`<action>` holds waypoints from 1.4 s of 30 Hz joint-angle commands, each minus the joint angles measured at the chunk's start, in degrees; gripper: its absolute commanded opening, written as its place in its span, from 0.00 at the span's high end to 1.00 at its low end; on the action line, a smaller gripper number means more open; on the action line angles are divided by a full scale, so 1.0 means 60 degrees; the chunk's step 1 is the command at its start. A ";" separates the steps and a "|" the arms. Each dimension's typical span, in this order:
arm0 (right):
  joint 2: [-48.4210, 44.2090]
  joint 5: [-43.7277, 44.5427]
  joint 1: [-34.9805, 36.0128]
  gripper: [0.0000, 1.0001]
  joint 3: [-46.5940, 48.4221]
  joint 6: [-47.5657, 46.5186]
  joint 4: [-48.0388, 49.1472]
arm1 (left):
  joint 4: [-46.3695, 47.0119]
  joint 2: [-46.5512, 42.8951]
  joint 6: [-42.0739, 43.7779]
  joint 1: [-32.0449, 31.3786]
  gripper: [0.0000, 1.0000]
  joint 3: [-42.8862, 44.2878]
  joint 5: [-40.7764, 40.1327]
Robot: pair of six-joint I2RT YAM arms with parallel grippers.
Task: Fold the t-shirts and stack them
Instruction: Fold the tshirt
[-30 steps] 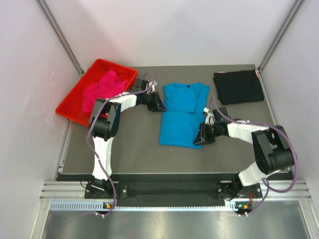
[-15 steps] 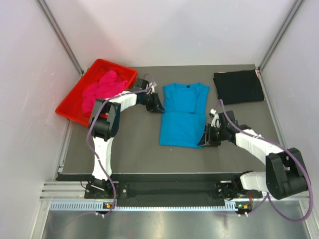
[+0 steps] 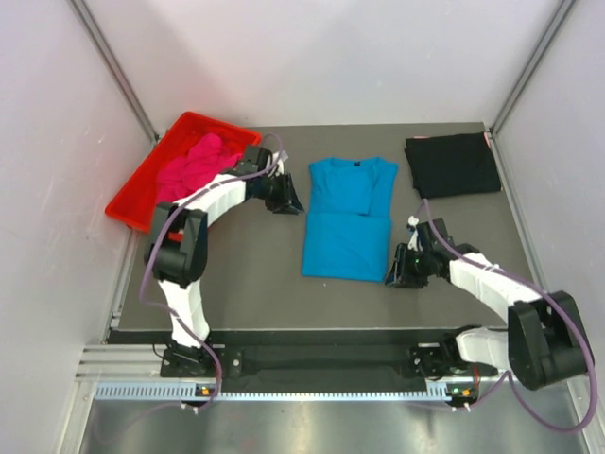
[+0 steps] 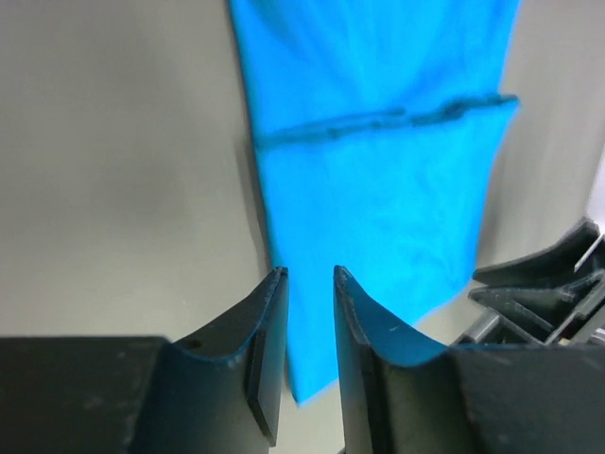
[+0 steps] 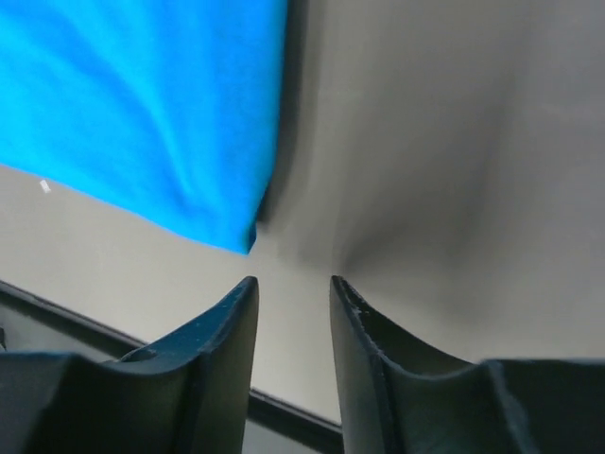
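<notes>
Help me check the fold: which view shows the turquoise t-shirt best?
Top external: the whole turquoise t-shirt lies in frame, with its crosswise fold. The left wrist view shows only part of it with the fold; the right wrist view, just one corner.

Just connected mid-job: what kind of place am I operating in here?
Probably a lab robot cell, not a home: plain white panel walls on metal framing, and a grey matted table with t-shirts and a red tray staged on it.
</notes>
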 commanded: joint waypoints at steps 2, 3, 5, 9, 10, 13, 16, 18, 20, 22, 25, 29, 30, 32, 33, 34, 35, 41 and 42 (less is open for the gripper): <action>-0.1560 0.0109 0.0020 0.57 0.0092 0.0690 -0.0503 | 0.0291 -0.1727 0.0066 0.0019 0.66 -0.1939 0.0518; -0.1866 0.0020 0.0005 0.54 0.0106 0.0923 -0.0532 | 0.0365 -0.2165 0.0023 0.0019 0.66 -0.2320 0.0563; -0.2059 0.0020 0.0020 0.44 0.0077 0.1100 -0.0460 | 0.0831 -0.2548 -0.0036 0.0019 0.66 -0.3375 0.0826; -0.1916 0.0092 0.0005 0.39 0.0120 0.1277 -0.0035 | 0.1842 -0.3222 -0.0518 0.0019 0.65 -0.4797 0.1441; -0.1768 0.0180 0.0005 0.38 0.0179 0.1262 0.0052 | 0.2077 -0.3238 -0.0752 0.0019 0.64 -0.5206 0.1530; -0.1095 0.0137 0.0005 0.39 0.0296 0.1262 0.0506 | 0.2869 -0.3166 -0.1177 0.0004 0.64 -0.5736 0.1896; -0.0392 -0.0448 0.0020 0.41 0.0238 0.1335 0.1414 | 0.3163 -0.2961 -0.1252 -0.0054 0.64 -0.5898 0.2029; -0.0010 -0.0420 0.0005 0.42 0.0136 0.1336 0.1752 | 0.3454 -0.2858 -0.1267 -0.0069 0.63 -0.6087 0.2028; 0.0166 -0.0420 0.0020 0.44 -0.0069 0.1321 0.1913 | 0.3748 -0.2770 -0.1442 -0.0069 0.62 -0.6234 0.2145; 0.0240 -0.0624 0.0020 0.47 -0.0404 0.1423 0.2293 | 0.4229 -0.2638 -0.1603 -0.0098 0.62 -0.6425 0.2262; 0.0284 -0.0757 0.0005 0.49 -0.0684 0.1453 0.2529 | 0.4466 -0.2477 -0.1662 -0.0186 0.61 -0.6543 0.2263; 0.0386 -0.0742 0.0020 0.51 -0.0773 0.1394 0.2587 | 0.4760 -0.2258 -0.1853 -0.0318 0.61 -0.6631 0.2467; 0.0430 -0.0757 0.0020 0.52 -0.0802 0.1365 0.2631 | 0.4760 -0.2242 -0.1838 -0.0347 0.60 -0.6660 0.2439; 0.0590 -0.0757 0.0020 0.55 -0.0861 0.1365 0.2661 | 0.4760 -0.2170 -0.1794 -0.0391 0.60 -0.6689 0.2380; 0.0649 -0.0757 0.0005 0.56 -0.0846 0.1365 0.2646 | 0.4760 -0.2126 -0.1780 -0.0392 0.60 -0.6704 0.2322; 0.0694 -0.0742 0.0020 0.58 -0.0890 0.1350 0.2617 | 0.4774 -0.2067 -0.1721 -0.0392 0.60 -0.6718 0.2321; 0.0723 -0.0757 0.0005 0.59 -0.0905 0.1350 0.2617 | 0.4775 -0.1951 -0.1692 -0.0392 0.60 -0.6675 0.2307; 0.0519 -0.0523 0.0005 0.62 -0.0993 0.1306 0.2427 | 0.4819 -0.1803 -0.1692 -0.0435 0.60 -0.6748 0.2248; 0.0504 -0.0508 0.0005 0.63 -0.0993 0.1292 0.2383 | 0.4760 -0.1803 -0.1677 -0.0435 0.60 -0.6777 0.2248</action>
